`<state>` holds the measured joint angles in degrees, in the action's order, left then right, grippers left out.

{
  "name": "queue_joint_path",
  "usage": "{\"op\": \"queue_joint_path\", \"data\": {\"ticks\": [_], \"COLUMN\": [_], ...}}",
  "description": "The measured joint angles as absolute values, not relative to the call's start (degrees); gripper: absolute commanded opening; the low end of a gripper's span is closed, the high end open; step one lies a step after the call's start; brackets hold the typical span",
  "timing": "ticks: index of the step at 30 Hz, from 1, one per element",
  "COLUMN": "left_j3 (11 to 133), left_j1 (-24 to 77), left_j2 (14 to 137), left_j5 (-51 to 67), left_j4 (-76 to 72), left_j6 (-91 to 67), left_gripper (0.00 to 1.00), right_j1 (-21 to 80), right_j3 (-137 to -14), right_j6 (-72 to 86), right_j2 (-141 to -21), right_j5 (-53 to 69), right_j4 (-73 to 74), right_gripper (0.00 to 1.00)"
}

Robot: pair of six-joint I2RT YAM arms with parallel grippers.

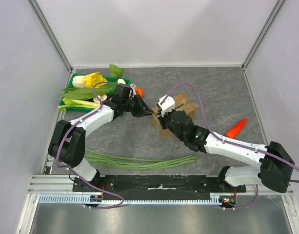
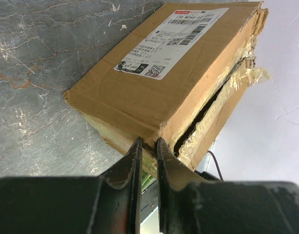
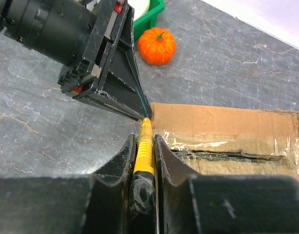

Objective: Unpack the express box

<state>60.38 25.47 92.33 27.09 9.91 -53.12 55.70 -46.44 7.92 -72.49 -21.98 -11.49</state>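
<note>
The express box (image 1: 187, 106) lies near the middle of the grey marbled tabletop (image 1: 217, 92). Its white label (image 2: 171, 41) carries barcodes and square codes, the print too small to read. The taped seam (image 2: 212, 100) gapes. The left gripper (image 2: 148, 144) is nearly closed at a box corner; whether it pinches cardboard I cannot tell. The right gripper (image 3: 145, 139) clamps a yellow tool (image 3: 144, 158), its tip at that corner. Bare tabletop runs right to a carrot (image 1: 236, 127) near the right edge. White walls (image 1: 159, 29) stand around.
</note>
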Motion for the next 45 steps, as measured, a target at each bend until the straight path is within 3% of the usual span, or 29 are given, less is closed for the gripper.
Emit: {"op": "queue_joint_path", "data": {"ticks": [14, 28, 45], "left_j3": [60.4, 54.0, 53.7], "left_j1": [25.5, 27.0, 28.2], "left_j2": [92.3, 87.8, 86.9], "left_j5": [27.1, 23.4, 20.8], "left_j4": [10.1, 6.8, 8.3], "left_j6": [-53.7, -67.7, -71.4], "left_gripper": [0.02, 0.02, 0.02], "right_j1": [55.7, 59.0, 61.2], "right_j3": [-46.4, -44.2, -38.5], "right_j6": [9.6, 15.0, 15.2], "right_j2": [-74.4, -70.8, -62.5], "right_j5": [-21.8, -25.4, -25.8], "right_j4": [-11.0, -8.4, -6.1], "right_gripper": [0.00, 0.00, 0.00]}}
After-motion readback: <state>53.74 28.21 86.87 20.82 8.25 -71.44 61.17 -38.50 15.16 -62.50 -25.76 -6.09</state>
